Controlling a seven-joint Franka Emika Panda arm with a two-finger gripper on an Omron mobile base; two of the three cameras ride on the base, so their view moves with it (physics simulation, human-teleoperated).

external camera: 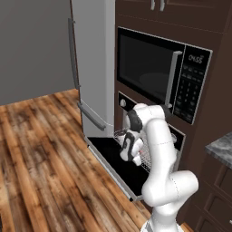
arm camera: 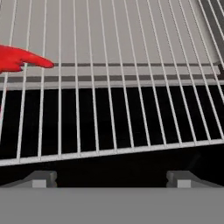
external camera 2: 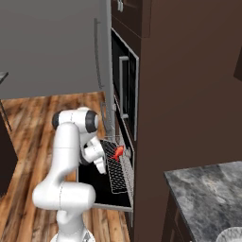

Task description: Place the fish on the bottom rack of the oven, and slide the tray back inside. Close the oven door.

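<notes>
Left base cam: black drop-down oven door (external camera: 111, 158) is flat open w/ the silver wire-grid rack (external camera: 145, 156) pulled out over it, white arm mostly blocking it. Right base cam: small red-orange fish (external camera 2: 118, 151) sits on the rack's far end, just beside the arm's hand. Hand cam: gripper (arm camera: 111, 178) jaws spread, nothing in them, right at the rack's front edge; fish off to upper left, well clear of the tips.

Red-orange fish (arm camera: 17, 60) — silver wire-grid rack (arm camera: 131, 109) — black oven door (external camera: 113, 158)
</notes>
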